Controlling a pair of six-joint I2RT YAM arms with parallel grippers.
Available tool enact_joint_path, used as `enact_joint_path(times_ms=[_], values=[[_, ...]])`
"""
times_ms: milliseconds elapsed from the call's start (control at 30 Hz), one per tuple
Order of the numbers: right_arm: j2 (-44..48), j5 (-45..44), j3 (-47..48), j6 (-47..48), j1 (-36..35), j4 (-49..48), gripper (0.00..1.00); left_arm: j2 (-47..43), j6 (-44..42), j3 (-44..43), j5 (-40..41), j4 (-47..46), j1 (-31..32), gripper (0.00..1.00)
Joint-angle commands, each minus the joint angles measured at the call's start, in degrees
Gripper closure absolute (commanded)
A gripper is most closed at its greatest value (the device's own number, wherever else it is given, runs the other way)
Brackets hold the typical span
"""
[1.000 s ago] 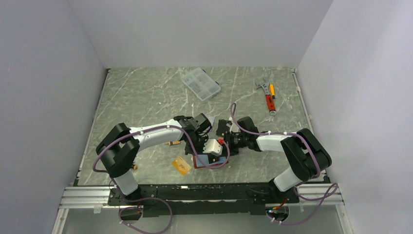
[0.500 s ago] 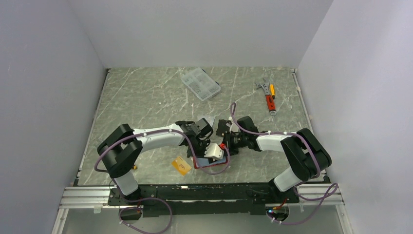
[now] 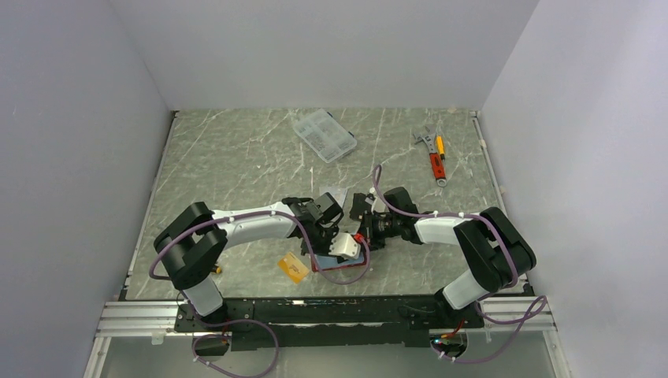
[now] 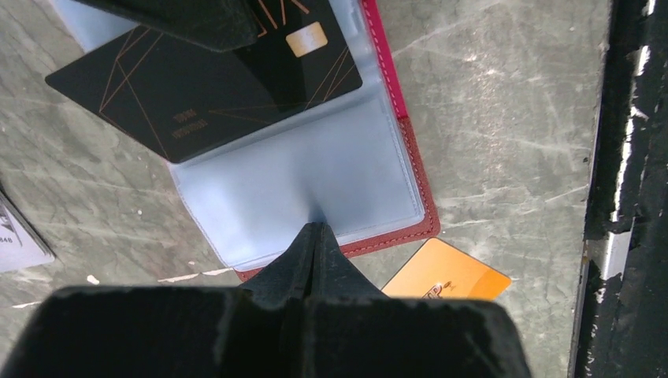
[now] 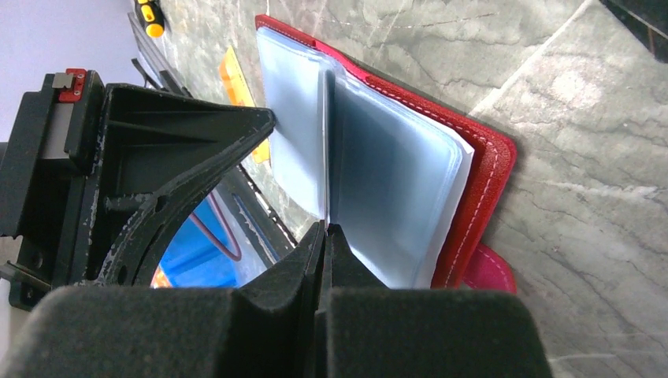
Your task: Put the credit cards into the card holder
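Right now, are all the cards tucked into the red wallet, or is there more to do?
Not done yet; no card looks fully tucked in. The red card holder lies open, with the shut left hand pressing its clear sleeve. The right hand seems to pinch the dark card, which pokes partly out. At least the orange card waits on the table beside the holder.

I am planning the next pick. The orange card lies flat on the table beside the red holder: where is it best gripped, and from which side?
Probably a left corner of the orange card, from above: it lies flat, and the card holder lies close on its right.
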State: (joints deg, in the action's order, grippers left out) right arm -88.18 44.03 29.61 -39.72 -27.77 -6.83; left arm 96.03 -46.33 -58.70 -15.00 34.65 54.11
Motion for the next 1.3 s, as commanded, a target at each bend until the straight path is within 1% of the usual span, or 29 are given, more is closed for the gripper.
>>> enact_joint_path(times_ms=[0,267,533,667,933,1067,1267], values=[[0.2,1.1,0.1,-0.1,0.4,-2.2,1.00,-0.3,-0.3,-1.0,2.8,5.4,-0.2,1.00],[-0.4,1.2,-1.8,-0.4,0.7,-3.9,1.00,-0.7,0.3,-0.7,3.5,5.7,-0.2,1.00],[-1.7,-1.3,-1.3,2.4,0.6,-0.4,1.00,-2.1,1.6,-1.8,3.3,7.4,-0.2,1.00],[-1.9,-2.5,-1.7,3.4,0.6,0.6,1.00,-2.9,2.2,-2.6,3.8,8.4,-0.3,0.97],[-1.1,-1.4,-1.4,2.6,0.6,0.2,1.00,-2.2,1.3,1.8,6.6,4.2,-0.4,0.97],[-0.8,0.5,-0.6,1.2,0.6,-1.3,1.00,-1.4,1.5,2.2,6.2,3.3,-0.4,0.98],[-2.5,3.7,-0.4,-2.1,0.6,-7.3,1.00,-0.9,1.5,2.4,5.5,2.8,-0.4,0.99]])
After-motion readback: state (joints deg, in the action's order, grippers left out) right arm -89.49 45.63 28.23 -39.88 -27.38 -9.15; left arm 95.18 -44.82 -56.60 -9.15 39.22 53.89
